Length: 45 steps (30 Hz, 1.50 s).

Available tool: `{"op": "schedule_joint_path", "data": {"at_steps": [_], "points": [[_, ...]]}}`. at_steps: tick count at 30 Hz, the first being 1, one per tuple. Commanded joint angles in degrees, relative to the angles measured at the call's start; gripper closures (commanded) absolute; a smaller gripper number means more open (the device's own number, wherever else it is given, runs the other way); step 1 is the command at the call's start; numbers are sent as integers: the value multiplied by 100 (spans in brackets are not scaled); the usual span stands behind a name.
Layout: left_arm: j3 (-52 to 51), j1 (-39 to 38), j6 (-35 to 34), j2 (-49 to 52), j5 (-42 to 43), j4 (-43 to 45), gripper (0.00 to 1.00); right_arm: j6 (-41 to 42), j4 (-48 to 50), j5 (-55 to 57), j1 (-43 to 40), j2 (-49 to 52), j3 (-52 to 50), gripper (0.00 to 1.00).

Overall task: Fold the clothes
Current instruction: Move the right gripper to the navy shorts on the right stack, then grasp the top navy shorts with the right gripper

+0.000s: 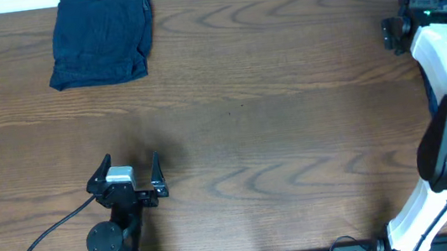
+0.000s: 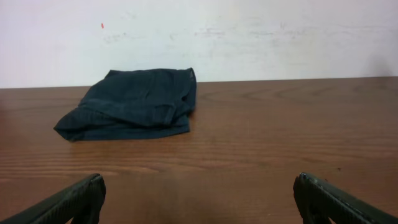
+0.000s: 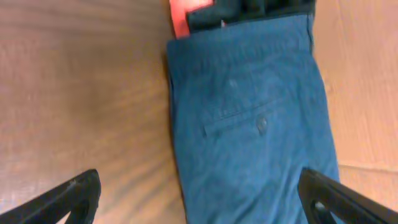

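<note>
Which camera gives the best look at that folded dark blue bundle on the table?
The overhead view: the folded bundle lies whole, all four edges visible. The left wrist view shows it low and side-on, its far edge foreshortened. The right wrist view misses it, showing another blue garment with a buttoned pocket.
</note>
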Motion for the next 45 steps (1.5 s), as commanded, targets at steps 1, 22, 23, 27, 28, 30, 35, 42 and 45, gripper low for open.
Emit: {"op": "schedule_joint_path", "data": {"at_steps": [1, 22, 23, 27, 28, 30, 35, 42, 45], "points": [[-96, 24, 35, -35, 81, -192, 2, -282, 315, 232, 44, 151, 170, 1], [-96, 24, 35, -35, 79, -192, 2, -693, 1580, 1366, 15, 1963, 173, 3], [-96, 24, 35, -35, 81, -192, 2, -695, 1639, 1434, 2, 2020, 173, 4], [-96, 24, 35, -35, 81, -192, 2, -693, 1744, 1508, -129, 2153, 170, 5], [-96, 24, 35, -35, 79, -192, 2, -691, 1753, 1508, -173, 2170, 170, 5], [-96, 24, 35, -35, 79, -192, 2, -691, 1762, 1508, -262, 2197, 170, 5], [-96, 24, 35, -35, 81, -192, 2, -688, 1759, 1504, -492, 2208, 170, 9], [-96, 24, 35, -35, 79, -192, 2, -662, 1764, 1261, -568, 2208, 170, 16], [-96, 24, 35, -35, 81, -192, 2, -481, 1764, 1060, -568, 2208, 170, 25]]}}
